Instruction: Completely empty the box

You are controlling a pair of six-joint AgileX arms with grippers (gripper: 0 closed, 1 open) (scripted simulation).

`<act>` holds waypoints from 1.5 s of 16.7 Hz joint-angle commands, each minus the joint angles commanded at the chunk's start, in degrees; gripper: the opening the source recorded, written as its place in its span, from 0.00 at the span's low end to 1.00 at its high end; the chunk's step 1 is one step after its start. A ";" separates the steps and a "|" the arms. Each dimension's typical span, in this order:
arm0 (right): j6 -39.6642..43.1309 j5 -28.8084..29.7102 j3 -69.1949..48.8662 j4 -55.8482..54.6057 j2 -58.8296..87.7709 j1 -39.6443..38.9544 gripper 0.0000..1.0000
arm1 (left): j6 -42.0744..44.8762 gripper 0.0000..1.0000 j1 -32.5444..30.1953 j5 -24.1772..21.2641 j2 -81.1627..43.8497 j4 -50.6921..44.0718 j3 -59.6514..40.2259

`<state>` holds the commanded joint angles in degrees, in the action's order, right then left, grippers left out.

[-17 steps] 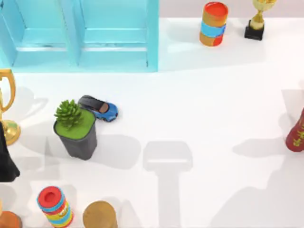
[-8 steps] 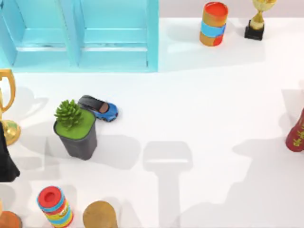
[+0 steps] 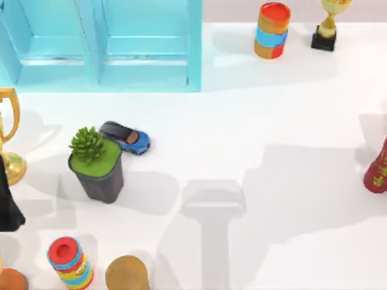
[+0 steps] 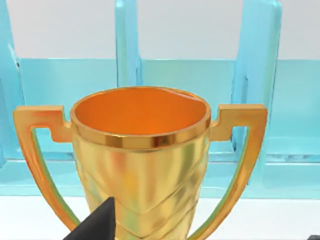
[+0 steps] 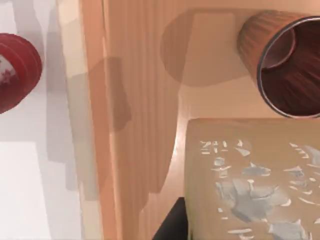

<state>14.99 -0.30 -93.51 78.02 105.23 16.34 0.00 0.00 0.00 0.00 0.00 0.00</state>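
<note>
Box [image 5: 135, 100]: one brown cup [image 5: 285, 60], one speckled block [image 5: 250, 185].

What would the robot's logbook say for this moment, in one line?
right arm: above wooden box | in box: brown cup, patterned block | left arm: parked by gold trophy | box: not yet empty

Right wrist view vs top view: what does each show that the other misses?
Right wrist: a wooden box holding a brown cup standing upright and a tan block.

Top: blue shelf, potted plant, toy car, striped can, small trophy.

Both: the white table and a red object at the table's right edge.
</note>
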 joint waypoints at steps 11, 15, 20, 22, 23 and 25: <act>-30.65 0.67 -29.84 -1.53 31.54 -30.56 0.00 | 0.00 1.00 0.00 0.00 0.00 0.00 0.00; -30.85 0.51 -29.76 -1.48 31.62 -30.56 0.00 | 0.00 1.00 0.00 0.00 0.00 0.00 0.00; -30.84 0.61 -24.69 -7.47 32.04 -30.67 0.00 | 0.00 1.00 0.00 0.00 0.00 0.00 0.00; -30.86 0.65 -22.22 -10.35 32.44 -30.74 0.00 | 0.00 1.00 0.00 0.00 0.00 0.00 0.00; -30.88 0.69 -21.68 -10.89 32.72 -30.78 0.00 | 0.00 1.00 0.00 0.00 0.00 0.00 0.00; -30.88 0.69 -21.64 -10.94 32.75 -30.79 0.00 | 0.00 1.00 0.00 0.00 0.00 0.00 0.00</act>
<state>-15.89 0.39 -115.15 67.08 137.98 -14.44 0.00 0.00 0.00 0.00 0.00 0.00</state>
